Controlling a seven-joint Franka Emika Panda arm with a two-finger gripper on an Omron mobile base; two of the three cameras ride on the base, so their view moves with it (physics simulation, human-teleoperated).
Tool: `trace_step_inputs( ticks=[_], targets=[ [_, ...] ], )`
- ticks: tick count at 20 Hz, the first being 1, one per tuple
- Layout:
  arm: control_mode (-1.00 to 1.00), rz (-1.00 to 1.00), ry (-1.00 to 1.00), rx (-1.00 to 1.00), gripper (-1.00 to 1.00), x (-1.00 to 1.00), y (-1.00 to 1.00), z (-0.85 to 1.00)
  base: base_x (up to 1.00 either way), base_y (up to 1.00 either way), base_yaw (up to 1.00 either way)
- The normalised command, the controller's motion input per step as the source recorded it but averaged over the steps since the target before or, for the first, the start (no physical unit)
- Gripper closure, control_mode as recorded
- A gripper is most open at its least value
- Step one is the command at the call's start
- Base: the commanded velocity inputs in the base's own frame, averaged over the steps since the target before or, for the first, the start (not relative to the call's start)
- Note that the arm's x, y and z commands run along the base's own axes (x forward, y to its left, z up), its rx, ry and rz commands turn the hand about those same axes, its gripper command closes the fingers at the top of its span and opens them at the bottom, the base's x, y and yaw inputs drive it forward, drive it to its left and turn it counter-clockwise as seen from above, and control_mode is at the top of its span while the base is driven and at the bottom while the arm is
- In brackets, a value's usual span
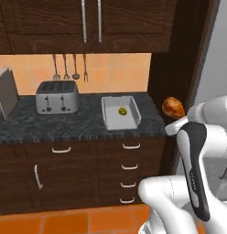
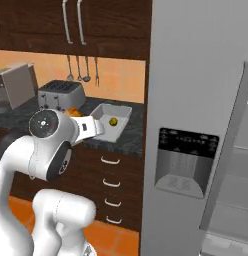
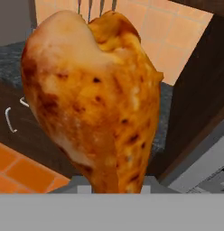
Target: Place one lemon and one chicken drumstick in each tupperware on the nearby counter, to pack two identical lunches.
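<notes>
Drumstick [image 3: 93, 99] fills the hand view, clamped in the jaws, long axis running straight out from them. Left base view: tupperware [image 1: 121, 112] with a lemon [image 1: 121, 110] sits on the counter [image 1: 65, 121], off left of the gripper [image 1: 175, 119]. Right base view: tray just past the hand.

The counter [image 1: 24, 125] bears a toaster [image 1: 57, 97], a tray [image 1: 132, 109], perhaps a microwave [image 1: 5, 91].
</notes>
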Motion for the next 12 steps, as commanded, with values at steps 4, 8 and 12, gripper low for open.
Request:
trace_step_inputs(
  ticks=[4,8,12],
  targets=[
    [1.0,0.0,0.0,0.0,1.0,0.0,0.0,0.0,0.79,0.73,-0.24],
    [1.0,0.0,0.0,0.0,1.0,0.0,0.0,0.0,0.78,0.37,-0.25],
    [1.0,0.0,0.0,0.0,1.0,0.0,0.0,0.0,0.77,0.03,-0.27]
  ],
)
